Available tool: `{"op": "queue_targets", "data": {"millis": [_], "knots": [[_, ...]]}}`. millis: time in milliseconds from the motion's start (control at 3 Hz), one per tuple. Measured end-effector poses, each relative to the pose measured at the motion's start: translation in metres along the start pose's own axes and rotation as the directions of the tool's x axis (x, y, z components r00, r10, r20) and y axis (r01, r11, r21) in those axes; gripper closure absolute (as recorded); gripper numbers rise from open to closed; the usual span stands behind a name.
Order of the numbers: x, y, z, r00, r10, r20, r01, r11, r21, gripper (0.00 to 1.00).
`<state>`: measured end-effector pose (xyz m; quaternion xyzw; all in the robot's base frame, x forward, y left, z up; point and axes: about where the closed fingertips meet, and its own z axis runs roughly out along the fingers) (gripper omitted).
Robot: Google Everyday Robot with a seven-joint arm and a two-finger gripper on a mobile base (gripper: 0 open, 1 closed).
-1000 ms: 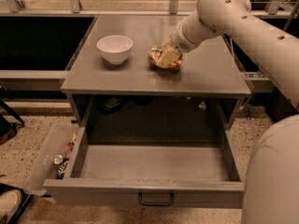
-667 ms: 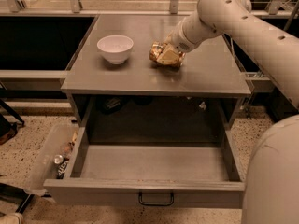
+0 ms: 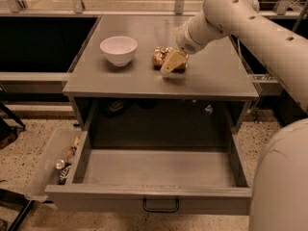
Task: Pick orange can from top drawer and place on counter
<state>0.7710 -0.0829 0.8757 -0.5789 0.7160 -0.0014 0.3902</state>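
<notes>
The counter [image 3: 211,78] fills the upper middle of the frame; below it the top drawer [image 3: 159,167] stands pulled out, bare inside. The gripper [image 3: 172,63] is at upper centre, against the orange can [image 3: 161,55], which rests on the counter right of the white bowl [image 3: 119,49]. It is open and does not clasp the can. You should lift straight up so you don't nudge the can.

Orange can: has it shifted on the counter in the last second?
No. The orange can sits the same gap right of the white bowl on the counter, with the gripper at it.
</notes>
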Motion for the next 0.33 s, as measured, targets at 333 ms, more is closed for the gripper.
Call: {"op": "queue_targets", "data": {"millis": [333], "knots": [[0.0000, 0.0000, 0.0000, 1.000, 0.000, 0.000, 0.000, 1.0000, 0.000, 0.00]]}}
